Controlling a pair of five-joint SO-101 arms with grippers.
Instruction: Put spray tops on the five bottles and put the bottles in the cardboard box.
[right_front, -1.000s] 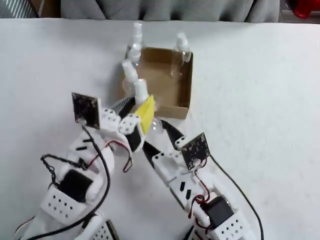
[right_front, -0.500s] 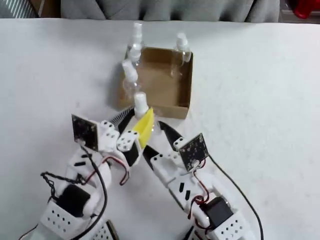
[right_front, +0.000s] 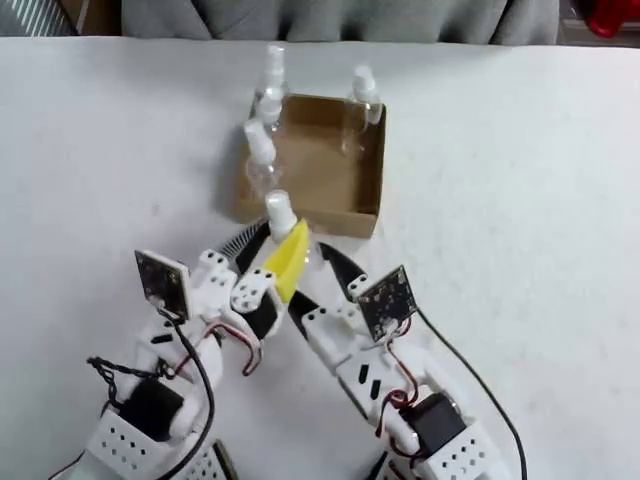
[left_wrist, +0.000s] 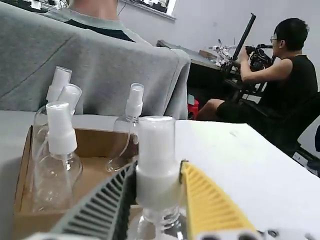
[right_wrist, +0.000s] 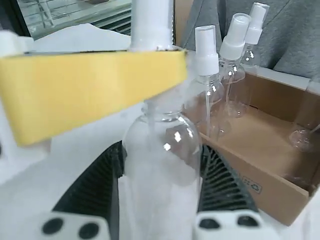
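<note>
While held from two sides, drawn back from the cardboard box (right_front: 378, 150).
Left gripper (left_wrist: 157, 171) pinched on the spray top (left_wrist: 156, 142), right gripper (right_wrist: 161, 160) closed round the bottle (right_wrist: 160, 127) (upright, just outside the box's near wall); nearer the arm bases than a second ago.

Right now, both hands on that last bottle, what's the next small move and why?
Probably twist the spray top tight with the left hand: it pinches the top on the neck while the right hand clamps the bottle.

Your left gripper (right_front: 280, 228) flanks the spray top (right_front: 280, 209), your right gripper (right_front: 312, 264) the bottle (right_wrist: 160, 150) below it; just beyond both, the cardboard box (right_front: 340, 219) holds four bottles (right_front: 262, 150).
</note>
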